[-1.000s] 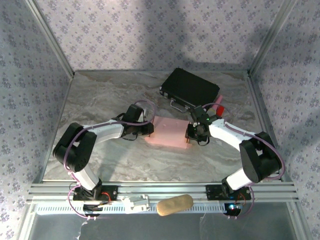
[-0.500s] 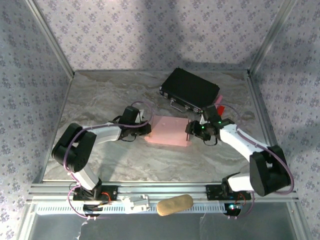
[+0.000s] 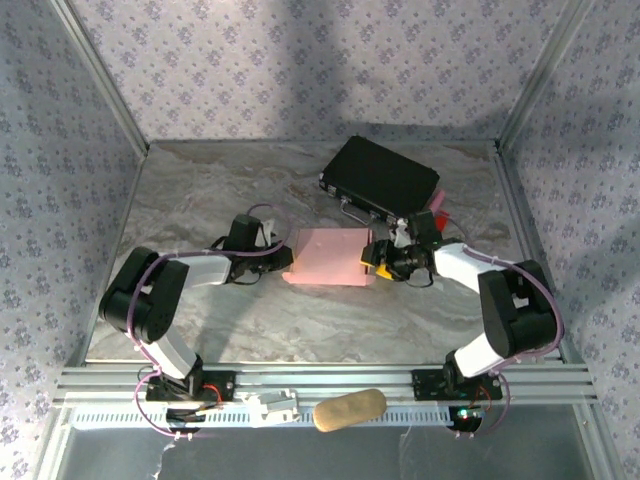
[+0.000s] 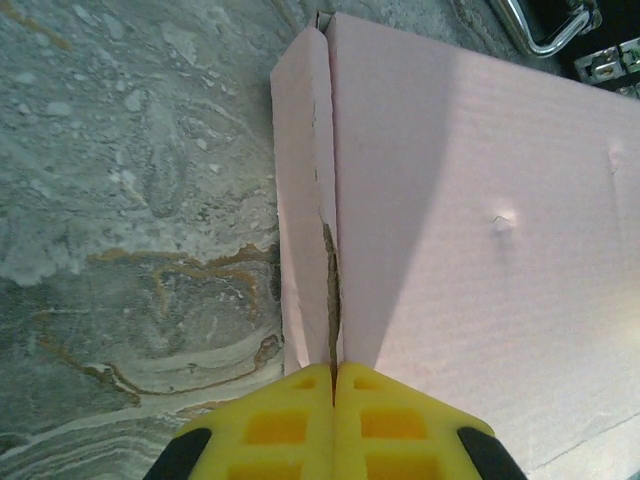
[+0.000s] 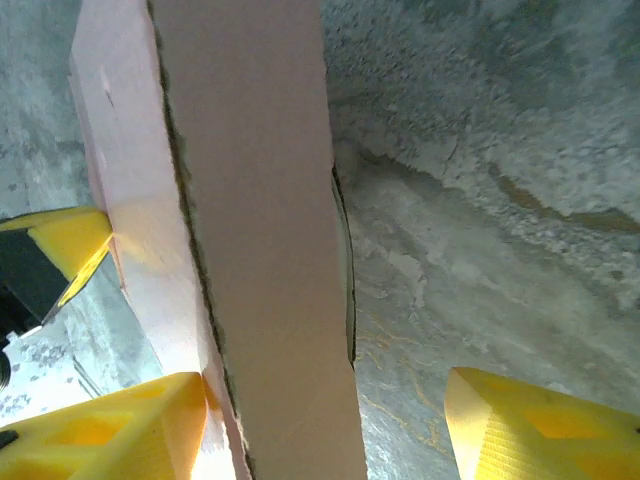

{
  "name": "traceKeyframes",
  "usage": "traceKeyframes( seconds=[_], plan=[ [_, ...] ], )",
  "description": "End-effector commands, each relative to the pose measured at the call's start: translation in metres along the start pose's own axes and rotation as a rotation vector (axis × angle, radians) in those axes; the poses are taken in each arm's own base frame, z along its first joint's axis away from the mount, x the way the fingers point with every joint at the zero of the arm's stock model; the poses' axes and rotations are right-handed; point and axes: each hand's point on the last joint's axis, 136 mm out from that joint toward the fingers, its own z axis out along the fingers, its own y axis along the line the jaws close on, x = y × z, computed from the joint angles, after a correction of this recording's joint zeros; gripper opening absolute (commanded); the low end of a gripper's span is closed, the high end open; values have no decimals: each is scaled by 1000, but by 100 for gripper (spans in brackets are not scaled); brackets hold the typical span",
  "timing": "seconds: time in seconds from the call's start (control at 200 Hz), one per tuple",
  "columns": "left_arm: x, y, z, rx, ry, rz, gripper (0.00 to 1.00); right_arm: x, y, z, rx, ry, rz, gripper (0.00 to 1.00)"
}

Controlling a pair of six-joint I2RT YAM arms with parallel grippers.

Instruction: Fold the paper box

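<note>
The paper box (image 3: 328, 257) is a slim pale pink cardboard rectangle lying flat on the marble table (image 3: 200, 200), between both grippers. My left gripper (image 3: 283, 262) is at its left end. In the left wrist view the yellow jaws are shut (image 4: 333, 378), tips against the box (image 4: 480, 200) where a slit runs between the side wall and the top panel. My right gripper (image 3: 375, 258) is at the box's right end, open (image 5: 325, 430). The box's end face (image 5: 260, 250) stands between its fingers (image 5: 110, 435), close to the left one.
A black hard case (image 3: 380, 177) with metal latches lies just behind the box, its handle (image 4: 545, 25) near the box's far corner. A small red object (image 3: 438, 215) sits beside the right arm. A tan oblong thing (image 3: 350, 409) rests on the front rail.
The left gripper has shut and its wrist has drawn left along the box's left end. The right gripper has opened and turned at the box's right end.
</note>
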Motion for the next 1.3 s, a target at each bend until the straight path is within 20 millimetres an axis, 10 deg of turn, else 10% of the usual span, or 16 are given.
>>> traceKeyframes(
  seconds=[0.0, 0.365, 0.685, 0.954, 1.159, 1.294],
  plan=[
    [35, 49, 3, -144, 91, -91, 2, -2, 9, 1, -57, 10, -18, 66],
    [28, 42, 2, -117, 67, -104, 6, -11, 41, 37, -225, 32, 11, 61],
    [-29, 7, -52, 37, -180, -323, 73, -17, 43, 35, -286, 79, 319, 40],
    [-43, -14, -54, 103, -148, -690, 75, -3, 47, 26, -255, 185, 673, 40],
    [-53, -53, -121, -211, -273, -16, 74, -2, 49, 14, -212, 218, 777, 41],
    [-20, -98, -140, -186, -256, 614, 72, 0, 44, 6, -156, 269, 776, 39]
  ],
)
